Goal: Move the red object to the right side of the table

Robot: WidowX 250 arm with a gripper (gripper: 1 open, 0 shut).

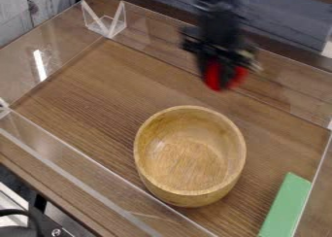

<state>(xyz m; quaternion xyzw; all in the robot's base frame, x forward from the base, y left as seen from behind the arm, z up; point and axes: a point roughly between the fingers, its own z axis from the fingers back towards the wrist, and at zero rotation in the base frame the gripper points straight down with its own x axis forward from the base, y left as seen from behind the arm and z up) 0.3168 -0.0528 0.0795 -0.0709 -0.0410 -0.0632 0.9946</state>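
A: Where is the red object (226, 77)?

B: It hangs above the table (91, 95), past the far rim of the wooden bowl (191, 154) and a little to the bowl's right. It shows as a bright red blur; no detail of its shape can be made out.

A: What carries it?

B: The gripper (224, 74) points straight down, and its dark fingers (209, 62) are pinched on the red object, which sticks out below them. The arm above is smeared by motion blur.

A: And around it?

B: The bowl sits near the middle of the brown wood-grain top, upright. A flat green block (288, 207) lies at the near right corner, well apart from the bowl's rim. Low clear acrylic walls (78, 163) border the table, and a small clear bracket (104, 19) stands at the far left edge.
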